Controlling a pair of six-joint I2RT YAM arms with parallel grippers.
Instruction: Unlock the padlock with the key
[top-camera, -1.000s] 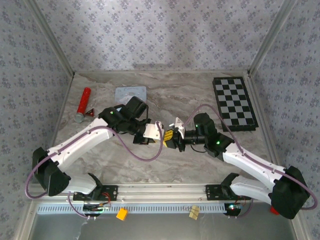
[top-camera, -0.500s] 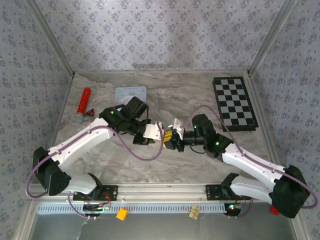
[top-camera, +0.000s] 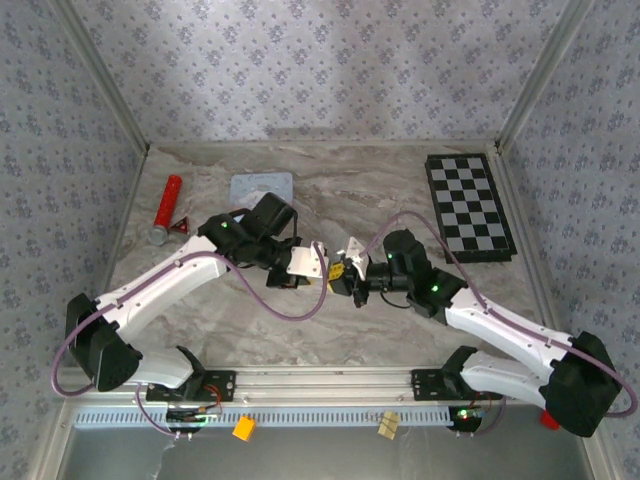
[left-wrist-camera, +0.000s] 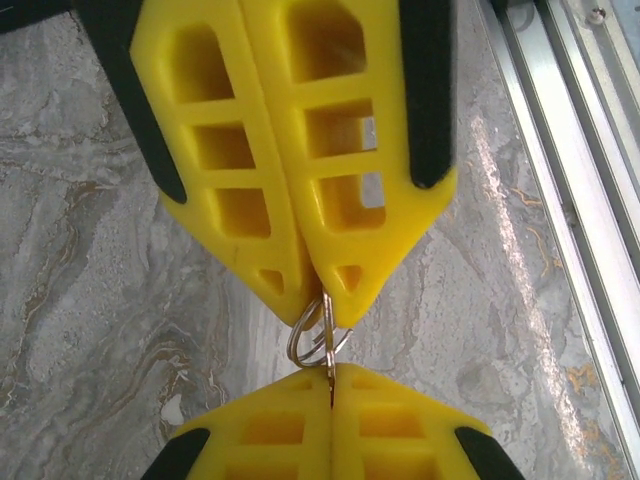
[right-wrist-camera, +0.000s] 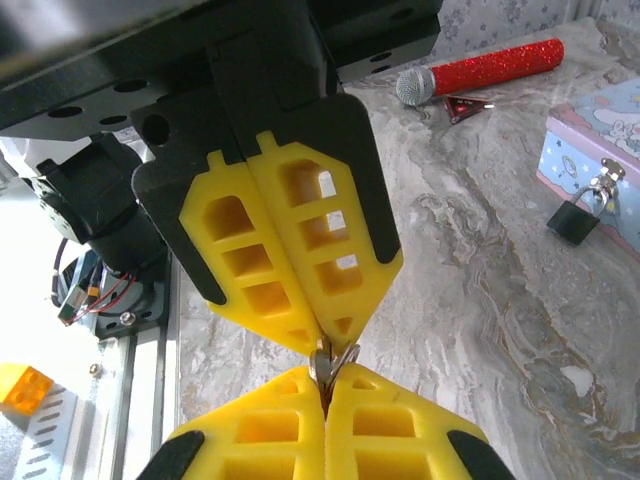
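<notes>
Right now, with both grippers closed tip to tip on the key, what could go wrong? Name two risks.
1. The left gripper and right gripper each pinch the key with just their tips; if one pulls or releases badly, it could slip and fall to the table.
2. The padlock hangs from the latch of the pale blue tin, apart from both grippers; unbraced, it may swing away when the key is pushed in.

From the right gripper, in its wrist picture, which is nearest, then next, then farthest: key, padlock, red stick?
1. Key, pinched by the right gripper.
2. Padlock, right side, by the blue tin.
3. Red stick, far top right.
</notes>
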